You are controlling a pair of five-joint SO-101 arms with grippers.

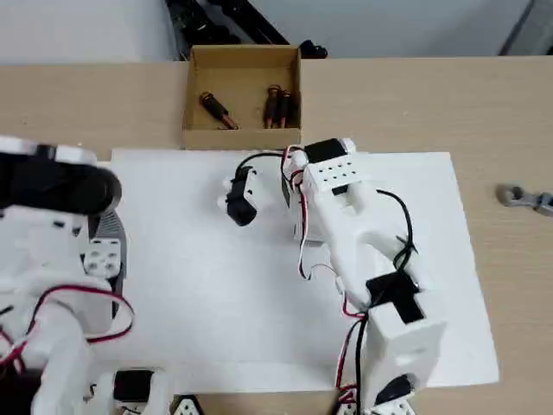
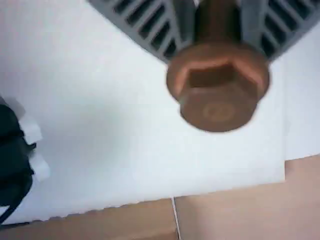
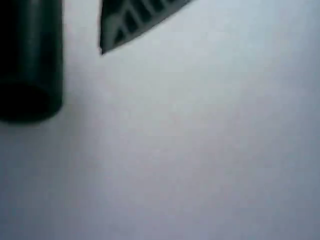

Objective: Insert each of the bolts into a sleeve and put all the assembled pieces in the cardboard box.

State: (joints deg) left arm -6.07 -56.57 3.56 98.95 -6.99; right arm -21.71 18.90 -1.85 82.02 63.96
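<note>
I've got the left pincer (image 2: 217, 27) pinching the bolt (image 2: 218, 90) by the shank; the hex head pokes out past the fingertips, above the white sheet (image 2: 100, 125) and near the sheet's edge where the bare worktop (image 2: 235, 215) starts. The right pincer (image 1: 238, 197) hangs over the same sheet; its wrist cam gives me one grey finger (image 3: 132, 22) and a black sleeve (image 3: 30, 60) just beside it (I can't see whether the finger touches the sleeve, so I cannot tell if this pincer is spread or pressed together). The cardboard box (image 1: 242, 138) sits on the worktop just beyond the right pincer, well apart from the left pincer; inside it I see one assembled piece (image 1: 216, 110) lying on its own and a pair (image 1: 278, 105) side by side. A small metal part (image 1: 518, 197) lies on the worktop, well apart from both pincers.
</note>
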